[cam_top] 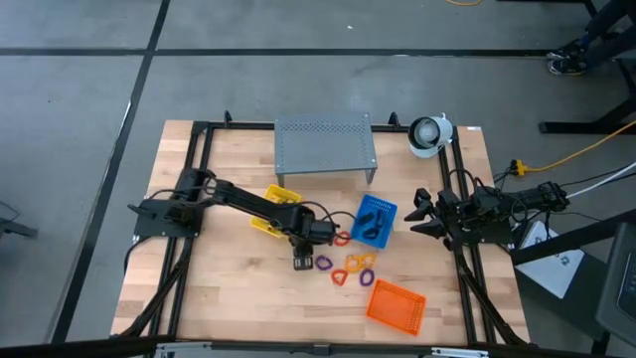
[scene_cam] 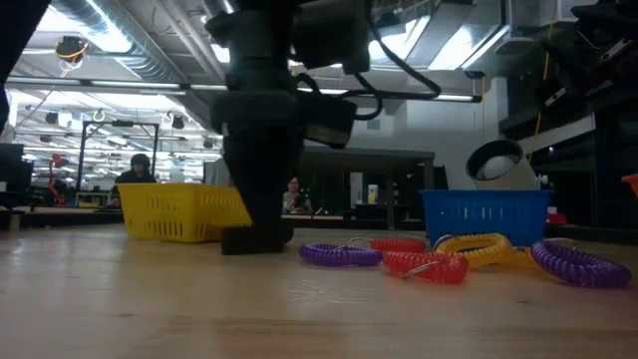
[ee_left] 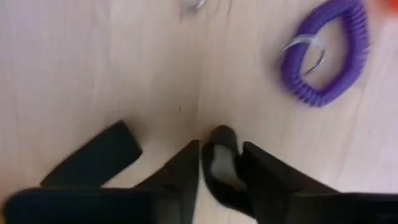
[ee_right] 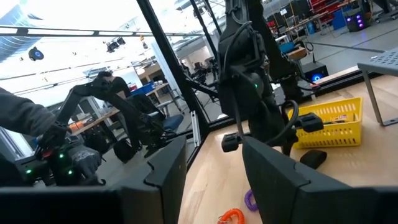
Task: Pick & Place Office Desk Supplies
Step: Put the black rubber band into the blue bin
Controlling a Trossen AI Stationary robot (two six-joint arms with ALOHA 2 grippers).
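My left gripper point(cam_top: 303, 257) points down at the table's middle, just near of the yellow tray point(cam_top: 274, 209), shut on a small black clip point(ee_left: 221, 167). A purple loop point(cam_top: 323, 263) lies right beside it, also seen in the left wrist view as a coiled ring point(ee_left: 323, 56). Orange, yellow and red loops point(cam_top: 355, 268) lie flat on the wood to its right. The blue tray point(cam_top: 376, 221) holds dark clips. My right gripper point(cam_top: 429, 215) waits open at the table's right edge, touching nothing. My left gripper pinches the black clip point(ee_left: 219, 163) between its two fingers point(ee_left: 183, 177), one on each side of it. It comes from above, pointing down. In the low view the gripper point(scene_cam: 256, 237) reaches down to the tabletop, and the clip appears to sit on the wood.
A grey perforated stand point(cam_top: 326, 142) is at the far edge, with a white round object point(cam_top: 429, 133) at the far right corner. An orange tray point(cam_top: 396, 305) sits near the near edge. A dark oblong shape point(ee_left: 93, 155) lies beside my left fingers. Bare wood lies at near left.
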